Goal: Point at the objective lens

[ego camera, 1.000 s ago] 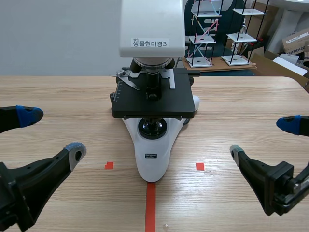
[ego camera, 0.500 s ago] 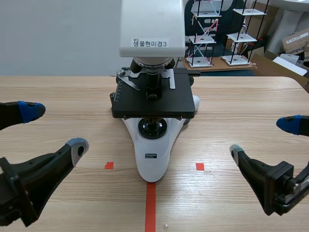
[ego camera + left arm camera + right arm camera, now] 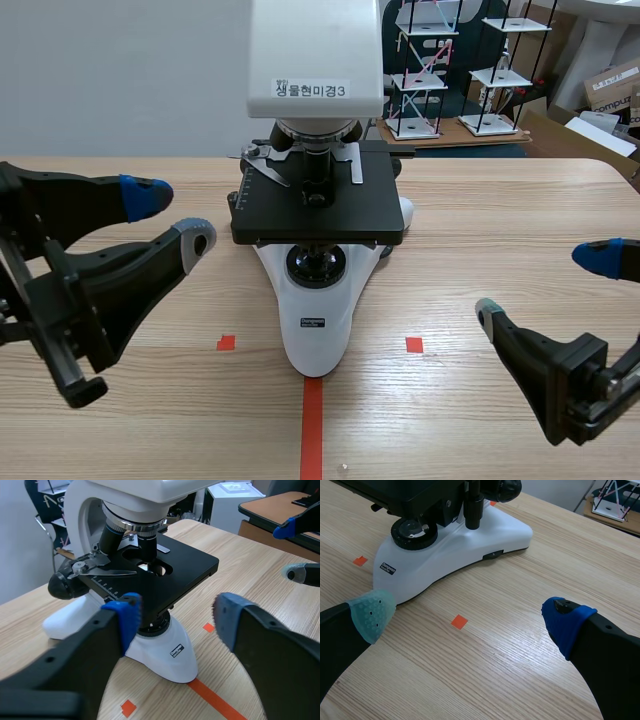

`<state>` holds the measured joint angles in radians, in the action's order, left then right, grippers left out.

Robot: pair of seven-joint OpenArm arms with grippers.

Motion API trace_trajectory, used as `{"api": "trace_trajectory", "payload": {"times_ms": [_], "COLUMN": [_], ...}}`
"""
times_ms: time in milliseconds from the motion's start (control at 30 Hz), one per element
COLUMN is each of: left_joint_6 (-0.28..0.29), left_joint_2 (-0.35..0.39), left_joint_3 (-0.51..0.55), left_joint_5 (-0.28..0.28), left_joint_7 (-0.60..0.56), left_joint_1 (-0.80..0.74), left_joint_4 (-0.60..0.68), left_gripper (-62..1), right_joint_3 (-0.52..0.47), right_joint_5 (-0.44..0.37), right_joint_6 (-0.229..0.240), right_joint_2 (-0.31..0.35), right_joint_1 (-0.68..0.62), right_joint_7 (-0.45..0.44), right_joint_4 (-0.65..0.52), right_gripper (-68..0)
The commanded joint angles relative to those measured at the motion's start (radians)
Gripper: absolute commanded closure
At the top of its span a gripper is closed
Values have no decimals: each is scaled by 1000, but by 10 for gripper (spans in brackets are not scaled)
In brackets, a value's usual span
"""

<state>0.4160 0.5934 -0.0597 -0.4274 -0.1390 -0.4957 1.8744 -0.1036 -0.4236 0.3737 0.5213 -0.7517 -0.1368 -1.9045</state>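
The objective lens (image 3: 317, 165) hangs at upper centre, just above the black stage (image 3: 365, 208) of the microscope (image 3: 316, 322). The left end effector (image 3: 172, 217), fingers closing, hovers near the stage's left edge. The right end effector (image 3: 545, 285), spread, sits lower right, well apart, over open surface (image 3: 500, 200).

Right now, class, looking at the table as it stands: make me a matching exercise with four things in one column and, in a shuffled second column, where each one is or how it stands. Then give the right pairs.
Things
1. left tool
2. right tool
3. objective lens
4. white foot

Places and states
A. open, low, well to the right of the black stage
B. pointing down over the hole in the stage
C. closing, level with the stage, close to its left edge
D. under the stage, front end at the tape line

Pairs: 1-C, 2-A, 3-B, 4-D
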Motion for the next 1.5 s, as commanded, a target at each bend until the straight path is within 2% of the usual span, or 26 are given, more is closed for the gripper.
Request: {"api": "trace_trajectory", "payload": {"times_ms": [0,167,233,567,867,1000,1467], "left_joint_6": [-2,-2,-2,-2,-11,-37,-51], "left_joint_2": [3,3,3,3,-1,-1,-31], "left_joint_3": [-17,-80,-106,-246,-319,-338,-346], "left_joint_5": [-7,-7,-7,-7,-7,-7,-7], "left_joint_7": [-15,-22,-22,-22,-18,8,43], "left_joint_1": [27,131,174,352,446,469,480], "left_joint_4": [-18,-87,-111,-209,-220,-220,-275], "left_gripper": [-252,-78,-36,-36,-36,-36,-36], "right_joint_3": [-15,-15,-15,-15,-15,-15,-15], "right_joint_5": [-7,-7,-7,-7,-7,-7,-7], "right_joint_6": [-4,-4,-4,-4,-4,-4,-4], "right_joint_2": [2,2,2,2,2,2,2], "right_joint_1": [1,1,1,1,1,1,1], "right_joint_7": [-19,-19,-19,-19,-19,-19,-19], "right_joint_4": [-19,-19,-19,-19,-19,-19,-19], "right_gripper": [-648,-648,-648,-648,-648,-648,-648]}}
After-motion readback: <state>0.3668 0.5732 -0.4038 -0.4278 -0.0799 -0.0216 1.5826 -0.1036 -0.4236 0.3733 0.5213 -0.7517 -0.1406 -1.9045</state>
